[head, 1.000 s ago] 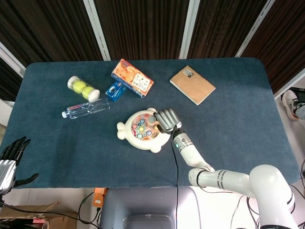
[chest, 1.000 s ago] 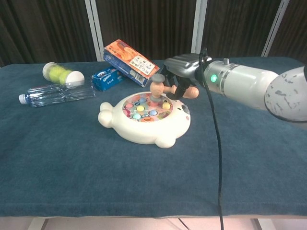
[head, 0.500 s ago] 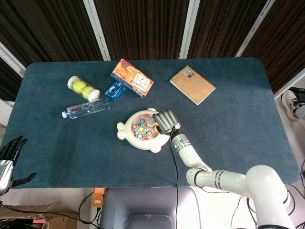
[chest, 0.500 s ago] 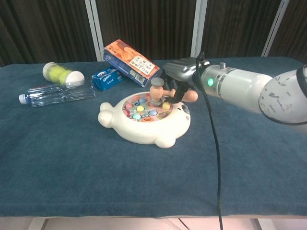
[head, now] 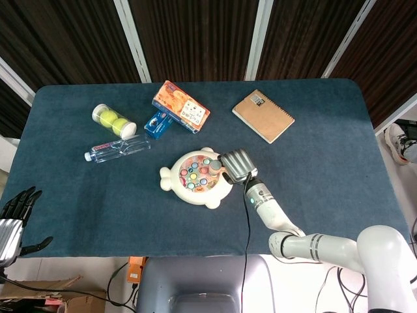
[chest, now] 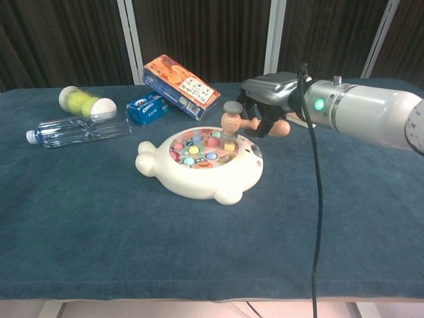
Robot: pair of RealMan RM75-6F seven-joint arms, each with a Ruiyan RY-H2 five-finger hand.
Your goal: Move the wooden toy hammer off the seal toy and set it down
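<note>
The cream seal toy [head: 193, 180] [chest: 199, 167] with coloured pegs lies mid-table. My right hand [head: 237, 164] [chest: 270, 99] grips the wooden toy hammer [chest: 246, 122] by its handle. The hammer's grey-topped head [head: 215, 166] hangs just above the seal's right edge, apart from the pegs, and the handle's rounded end sticks out to the right. My left hand [head: 13, 220] hangs off the table's front left corner with fingers spread and nothing in it; the chest view does not show it.
An orange box [head: 181, 106] [chest: 180, 77], a blue cookie pack [head: 159, 123], a tennis ball tube [head: 113, 120] and a water bottle [head: 117, 149] lie at the back left. A brown notebook [head: 263, 116] lies back right. Bare blue cloth [head: 326, 169] stretches right of the seal.
My right hand has carried the hammer rightward, from over the seal's pegs to its right edge. The left hand has barely shifted.
</note>
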